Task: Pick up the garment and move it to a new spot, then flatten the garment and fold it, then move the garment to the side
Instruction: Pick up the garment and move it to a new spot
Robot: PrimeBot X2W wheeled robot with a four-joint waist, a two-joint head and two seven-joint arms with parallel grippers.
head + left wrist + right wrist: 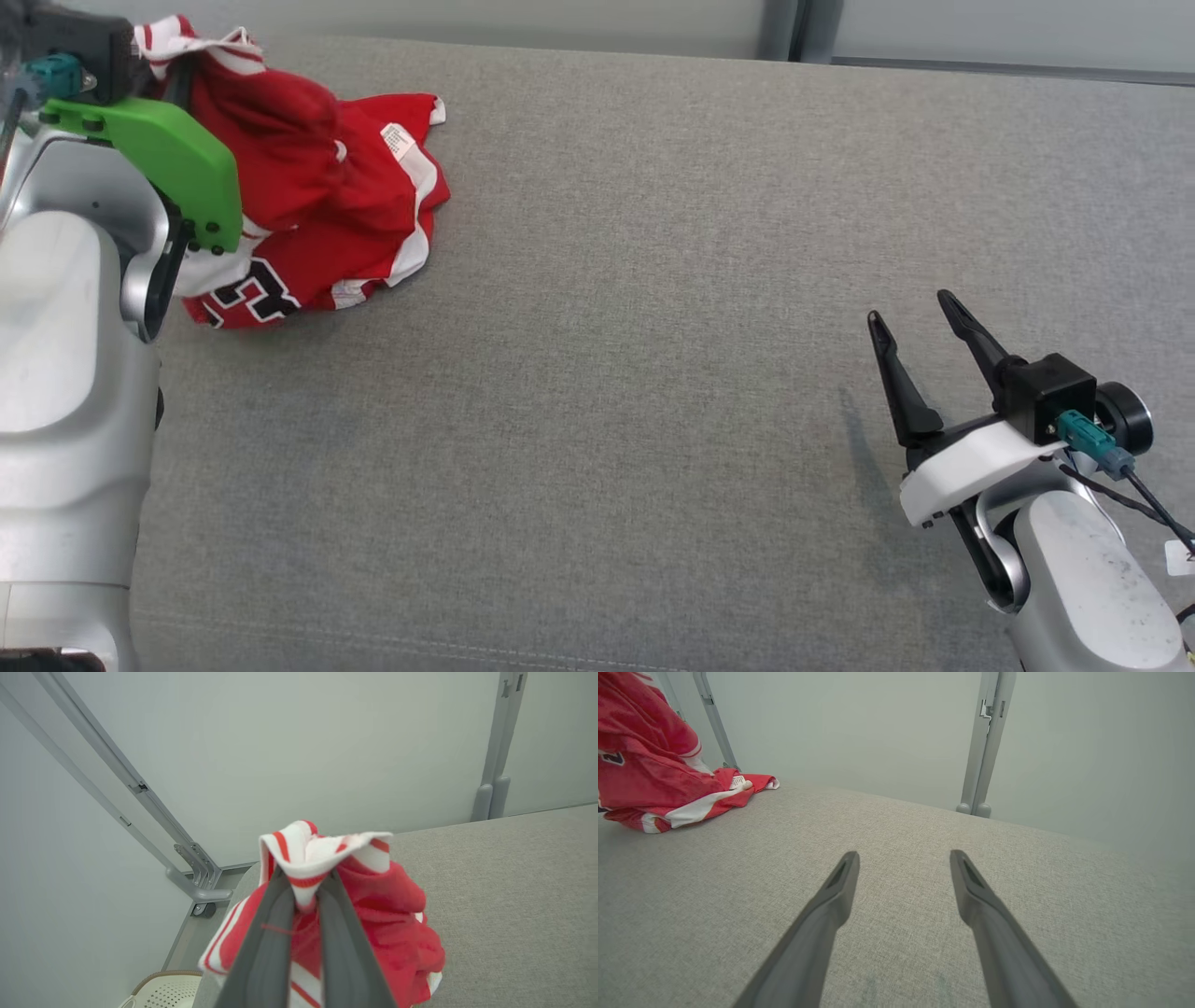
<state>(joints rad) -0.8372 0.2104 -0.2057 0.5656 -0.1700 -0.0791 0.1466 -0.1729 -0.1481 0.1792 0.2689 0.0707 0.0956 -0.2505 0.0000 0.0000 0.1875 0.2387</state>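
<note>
1. Bunching at the far left corner of a grey woven-cloth tabletop is a red and white sports jersey of thin, smooth knit. Its lower folds rest on the cloth and its top is drawn up into a peak.
2. Black block numerals edged in white show on the jersey's near fold. Creases cut them off, so the number cannot be read with certainty.
3. A small white rectangular care label lies face up near the jersey's far edge; its print is too small to read.
4. The left gripper, with two long, dark, matt fingers, is pinched tight on a white ribbed band with red stripes at the jersey's peak. A green plastic bracket sits on its wrist.
5. The right gripper is at the near right, well apart from the jersey, its fingers spread wide over bare cloth.
6. Smooth pale grey wall panels with grey metal posts stand behind the tabletop. A cream perforated plastic basket sits below the tabletop's left edge.
</note>
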